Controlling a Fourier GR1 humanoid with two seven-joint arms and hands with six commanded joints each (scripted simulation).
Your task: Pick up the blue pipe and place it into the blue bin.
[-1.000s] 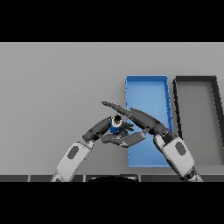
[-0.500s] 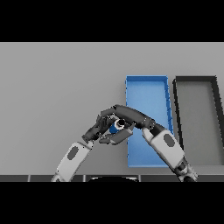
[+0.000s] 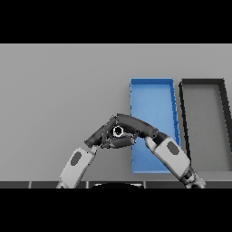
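The blue pipe (image 3: 118, 132) shows only as a small pale ring seen end-on, held just above the table to the left of the blue bin (image 3: 152, 97). My left hand (image 3: 101, 135) comes in from the lower left with its fingers curled under and round the pipe. From the lower right, my right hand (image 3: 135, 125) arches over it with its fingers curled round the pipe's top. Both hands hide most of the pipe's body. The hands sit at the bin's left wall, near its front half.
A black bin (image 3: 204, 122) stands right beside the blue bin on its right. Grey table (image 3: 59, 90) stretches to the left and behind the hands.
My right hand's fingers, straight over the pipe a second ago, have curled down around it. The pipe has tipped so its open end faces up, and less blue shows.
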